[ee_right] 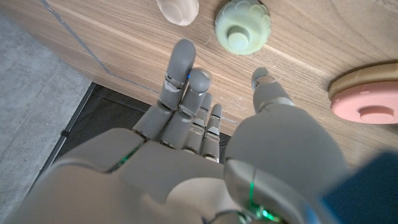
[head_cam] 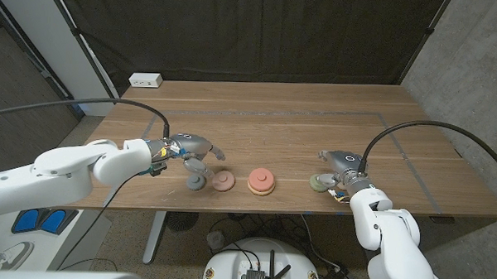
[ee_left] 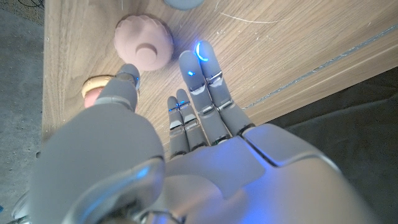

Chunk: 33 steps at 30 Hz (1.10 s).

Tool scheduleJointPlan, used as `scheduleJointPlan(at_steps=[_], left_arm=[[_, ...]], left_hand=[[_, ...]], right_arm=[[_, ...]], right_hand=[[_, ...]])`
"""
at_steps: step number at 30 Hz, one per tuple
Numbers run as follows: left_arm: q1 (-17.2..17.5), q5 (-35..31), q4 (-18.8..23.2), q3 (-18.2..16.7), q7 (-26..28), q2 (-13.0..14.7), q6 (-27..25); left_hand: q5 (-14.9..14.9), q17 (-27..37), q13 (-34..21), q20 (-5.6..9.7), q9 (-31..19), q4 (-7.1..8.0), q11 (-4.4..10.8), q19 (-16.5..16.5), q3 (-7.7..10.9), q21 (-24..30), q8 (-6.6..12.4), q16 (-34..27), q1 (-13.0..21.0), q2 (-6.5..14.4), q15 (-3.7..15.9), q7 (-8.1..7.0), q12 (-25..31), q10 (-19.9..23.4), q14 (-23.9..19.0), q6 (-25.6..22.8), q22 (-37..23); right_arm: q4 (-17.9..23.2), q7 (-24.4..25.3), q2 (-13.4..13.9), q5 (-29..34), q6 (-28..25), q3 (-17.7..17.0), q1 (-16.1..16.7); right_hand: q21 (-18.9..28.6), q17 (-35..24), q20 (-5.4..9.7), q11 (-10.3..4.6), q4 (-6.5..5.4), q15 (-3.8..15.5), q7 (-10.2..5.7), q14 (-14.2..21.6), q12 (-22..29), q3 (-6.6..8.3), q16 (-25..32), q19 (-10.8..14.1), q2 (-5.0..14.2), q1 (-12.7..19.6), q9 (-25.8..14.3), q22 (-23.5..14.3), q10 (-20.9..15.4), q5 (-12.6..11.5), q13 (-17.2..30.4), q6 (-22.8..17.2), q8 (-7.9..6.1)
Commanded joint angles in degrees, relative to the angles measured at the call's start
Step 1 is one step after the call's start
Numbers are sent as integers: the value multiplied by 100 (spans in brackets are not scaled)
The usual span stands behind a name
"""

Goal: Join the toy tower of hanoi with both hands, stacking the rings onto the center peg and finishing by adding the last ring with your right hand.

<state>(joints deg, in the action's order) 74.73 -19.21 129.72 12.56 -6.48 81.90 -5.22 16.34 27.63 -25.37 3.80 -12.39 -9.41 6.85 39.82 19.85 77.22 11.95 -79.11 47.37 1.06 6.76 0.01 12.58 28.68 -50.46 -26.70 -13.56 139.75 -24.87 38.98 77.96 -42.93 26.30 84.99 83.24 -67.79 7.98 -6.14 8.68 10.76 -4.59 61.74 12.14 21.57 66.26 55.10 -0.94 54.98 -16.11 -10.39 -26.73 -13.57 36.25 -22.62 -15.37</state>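
**Tower base at the front edge, rings spread to either side**

The tower base [head_cam: 261, 182] sits near the front edge of the wooden table [head_cam: 266, 123], about midway between the two arms, with a coral ring on a tan disc and a small knob on top. Just to its left lies a dusty-pink ring [head_cam: 222, 182], and beside that a grey-blue ring [head_cam: 195, 183]. Well to the right of the base rests a pale green ring [head_cam: 318, 183], with a cream piece [ee_right: 178, 10] lying near it in the right wrist view.

The left robot hand [head_cam: 190, 151] hovers over the grey-blue and pink rings, its fingers [ee_left: 198, 74] stretched out and apart, gripping nothing. The right robot hand [head_cam: 340, 163] hangs just beside the green ring, its fingers [ee_right: 180, 71] also extended with the thumb held clear, holding nothing.

A white power strip [head_cam: 146, 80] lies at the far left corner of the table, against a dark curtain [head_cam: 252, 32].
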Motion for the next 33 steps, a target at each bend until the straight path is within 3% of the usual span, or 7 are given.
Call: scheduleJointPlan(at_steps=[1, 10, 15, 24, 33], left_arm=[[-218, -295, -78, 295, -213, -147, 95], [-655, -675, -33, 634, -895, -282, 114], [-908, -854, -35, 818, -1290, -413, 138], [-1217, -995, -89, 1023, -1758, -624, 187], [-1170, -1037, -225, 1015, -1446, -728, 354]], left_hand=[[40, 16, -25, 656, -27, -18, -3, -36, 34, 41, 22, -51, 24, -35, 582, 4, 12, 38, -74, -49, 5], [-5, -25, 5, 548, -8, 6, -130, -251, -71, 105, -154, -12, -51, -259, 570, 64, -207, -680, 127, 603, 96], [-60, -73, 50, 506, 21, 28, -349, -409, -162, 114, -196, 24, -139, -390, 565, 209, -245, -1205, 277, 1185, 154], [-91, -94, 68, 497, 37, 12, -473, -506, -212, 117, -193, 29, -141, -482, 563, 309, -224, -1473, 384, 1532, 178], [-101, -104, 56, 518, 45, 0, -463, -447, -225, 171, -97, -22, -85, -508, 562, 300, -127, -1393, 355, 1455, 186]], right_arm=[[-14, -66, -51, 92, -26, 37, -13], [4, -140, -81, 169, -38, 12, 16], [-1, -145, -86, 160, -5, -11, 19], [-13, -147, -98, 139, 23, -45, 20], [-26, -104, -117, 137, 18, -48, 25]], right_hand=[[-38, -24, 447, -9, 5, 187, -17, 49, -14, -18, -2, -15, 23, 2, -8, -11, -42, -41, 11, -43, 7], [-46, -21, 447, -9, 2, 189, -21, 57, -18, -20, -18, -14, 49, -8, -11, -9, -53, -52, 11, -51, 9], [-52, -27, 446, -9, -1, 189, -16, 59, -16, -16, -26, -16, 67, -13, -12, -7, -65, -61, 12, -49, 14], [-58, -34, 446, -8, 7, 189, -20, 71, -22, -22, -36, -12, 76, -17, -16, -11, -71, -79, 12, -58, 16], [-69, -42, 446, -12, 12, 190, -22, 78, -25, -24, -48, -12, 88, -19, -19, -8, -78, -94, 17, -58, 23]])
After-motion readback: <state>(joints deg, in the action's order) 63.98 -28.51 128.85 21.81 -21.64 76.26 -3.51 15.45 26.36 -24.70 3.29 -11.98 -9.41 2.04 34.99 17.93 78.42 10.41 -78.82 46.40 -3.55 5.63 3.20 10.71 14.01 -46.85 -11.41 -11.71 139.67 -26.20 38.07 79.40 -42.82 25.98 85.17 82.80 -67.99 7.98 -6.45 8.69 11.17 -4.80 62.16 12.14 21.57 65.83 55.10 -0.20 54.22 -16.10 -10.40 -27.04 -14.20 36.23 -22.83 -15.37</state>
